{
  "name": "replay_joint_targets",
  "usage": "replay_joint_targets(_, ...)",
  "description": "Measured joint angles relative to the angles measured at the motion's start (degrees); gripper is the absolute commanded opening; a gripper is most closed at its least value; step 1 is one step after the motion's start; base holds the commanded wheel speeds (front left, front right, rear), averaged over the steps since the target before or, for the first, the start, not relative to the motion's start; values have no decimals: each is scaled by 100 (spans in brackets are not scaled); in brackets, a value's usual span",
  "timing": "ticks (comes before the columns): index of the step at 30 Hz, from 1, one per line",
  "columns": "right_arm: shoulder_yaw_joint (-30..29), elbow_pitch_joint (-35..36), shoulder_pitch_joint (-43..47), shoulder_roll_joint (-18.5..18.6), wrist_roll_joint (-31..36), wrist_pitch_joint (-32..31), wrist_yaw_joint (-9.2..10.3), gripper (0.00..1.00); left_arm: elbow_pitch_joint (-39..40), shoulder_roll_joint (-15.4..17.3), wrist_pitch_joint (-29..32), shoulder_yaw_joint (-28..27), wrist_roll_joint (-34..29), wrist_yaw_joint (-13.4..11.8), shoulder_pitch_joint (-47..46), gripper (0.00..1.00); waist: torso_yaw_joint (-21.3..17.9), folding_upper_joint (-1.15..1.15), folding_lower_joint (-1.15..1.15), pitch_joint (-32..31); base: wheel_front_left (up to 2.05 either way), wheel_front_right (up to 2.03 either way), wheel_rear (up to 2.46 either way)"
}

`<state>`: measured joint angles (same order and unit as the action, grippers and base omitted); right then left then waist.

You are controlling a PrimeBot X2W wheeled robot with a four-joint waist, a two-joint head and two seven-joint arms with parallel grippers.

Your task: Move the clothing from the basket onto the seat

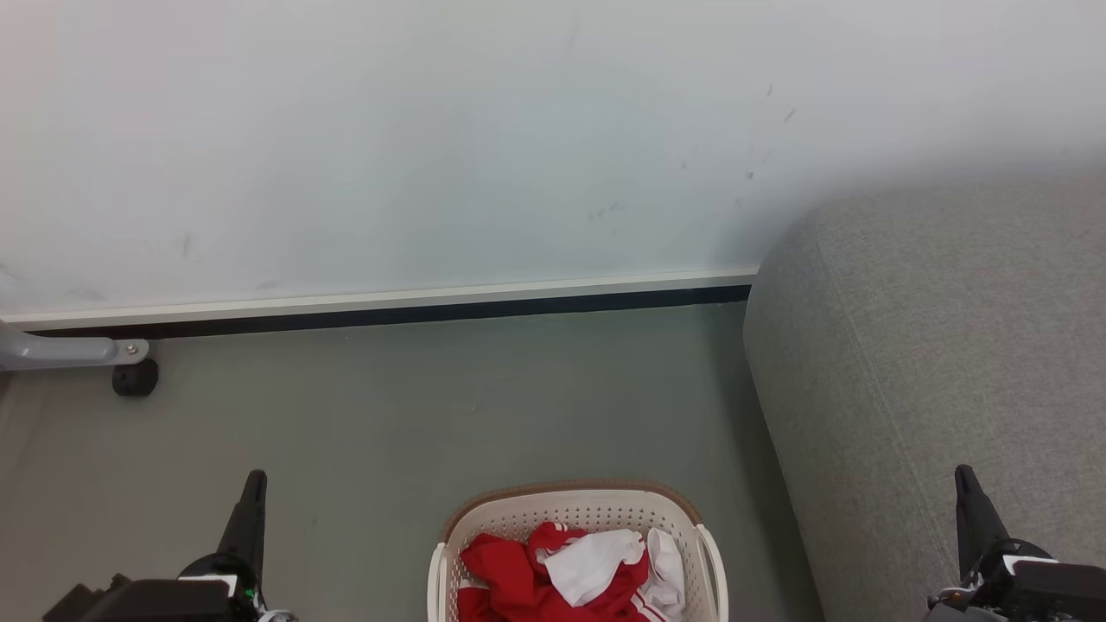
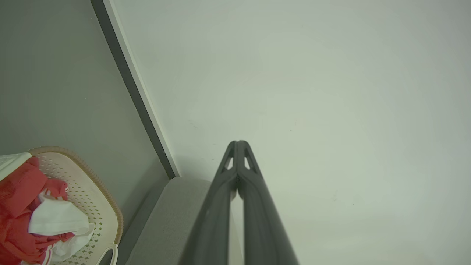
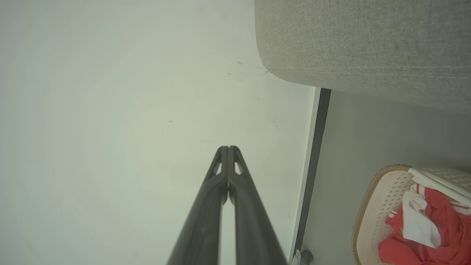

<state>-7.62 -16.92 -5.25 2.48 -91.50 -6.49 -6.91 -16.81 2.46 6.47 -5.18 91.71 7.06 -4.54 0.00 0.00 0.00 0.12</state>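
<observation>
— How does the room look?
— I see a grey floor meeting a scuffed white wall. The basket stands on the floor with the clothing inside it and the seat near its right.
— Grippers?
— The left gripper and right gripper are both pinched together (holding nothing).

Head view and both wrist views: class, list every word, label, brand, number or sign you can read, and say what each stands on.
There is no readable text.
The clothing shows white stripes and panels but no lettering.
The basket, the seat, the wall, the left gripper and the right gripper carry no print that can be made out.
</observation>
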Motion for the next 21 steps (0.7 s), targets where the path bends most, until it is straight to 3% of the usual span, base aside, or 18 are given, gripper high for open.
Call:
replay_joint_targets(19, 0, -7, 1, 0, 0, 0, 0, 0, -5, 0, 0, 1, 0, 0, 1, 0, 0, 0, 0, 0, 0, 0, 0)
replay_joint_targets(20, 4, -52, 19, -10, 2, 1, 2, 100, -47, -5, 0, 8, 0, -3, 25, 100, 0, 0, 0, 0, 0, 0, 0)
replay_joint_targets(21, 9, -109, 55, -26, 2, 1, 10, 0, -107, -19, 0, 13, 0, -8, 67, 0, 0, 0, 0, 0, 0, 0, 0)
